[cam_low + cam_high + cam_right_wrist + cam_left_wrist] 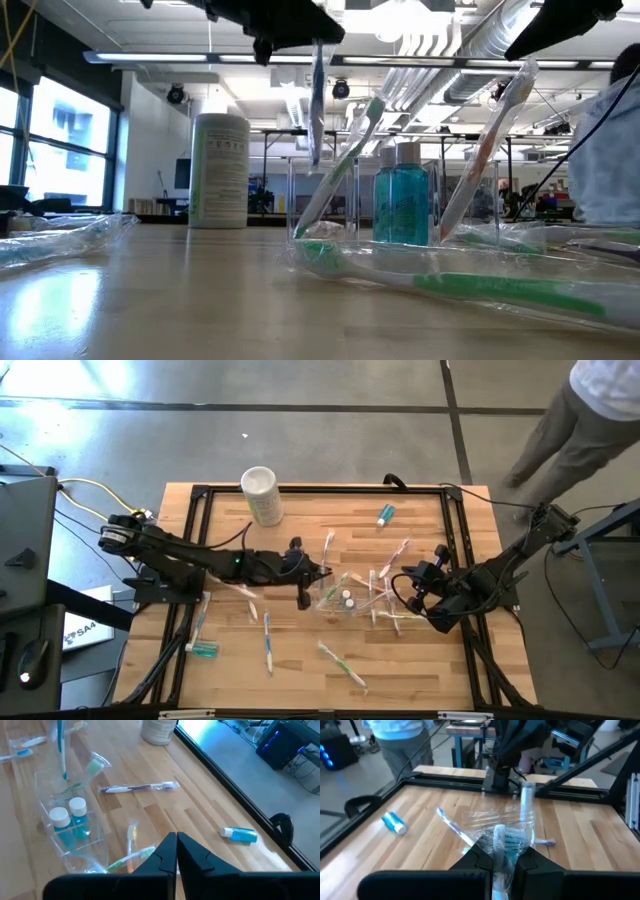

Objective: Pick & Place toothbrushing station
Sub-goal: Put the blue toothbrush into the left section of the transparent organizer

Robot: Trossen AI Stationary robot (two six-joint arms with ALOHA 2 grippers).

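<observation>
a: left gripper [501,865] jaws are seen pressed onto a wrapped toothbrush [501,851], held head-up just above the clear organizer [340,600]. the same brush is seen hanging at the organizer's near wall in the low view.

b: right gripper [176,851]?

a: jaws pressed together, nothing pinched. it is parked just beside the organizer, on the side away from the left arm.

b: what's already in the organizer?

a: two teal toothpaste tubes [70,820] are stood upright in it, and a green toothbrush [340,160] and a pink toothbrush [490,140] are leaned in it.

b: risks?

a: the loose wrapper could be caught on the organizer rim, so the brush might be tipped outside. the organizer is light and clear, so it could be pushed or toppled if the brush is lowered onto its wall. leaning brushes could be knocked out by the descending one. a slip is possible since the grip is on slick plastic film.

b: rest of the table?

a: more wrapped brushes are scattered around the organizer, a loose tube [385,514] lies well apart from it toward the far edge, and a white cylinder [261,494] stands farther off. a person [580,420] is seen beyond the table corner, well away from the organizer.
</observation>
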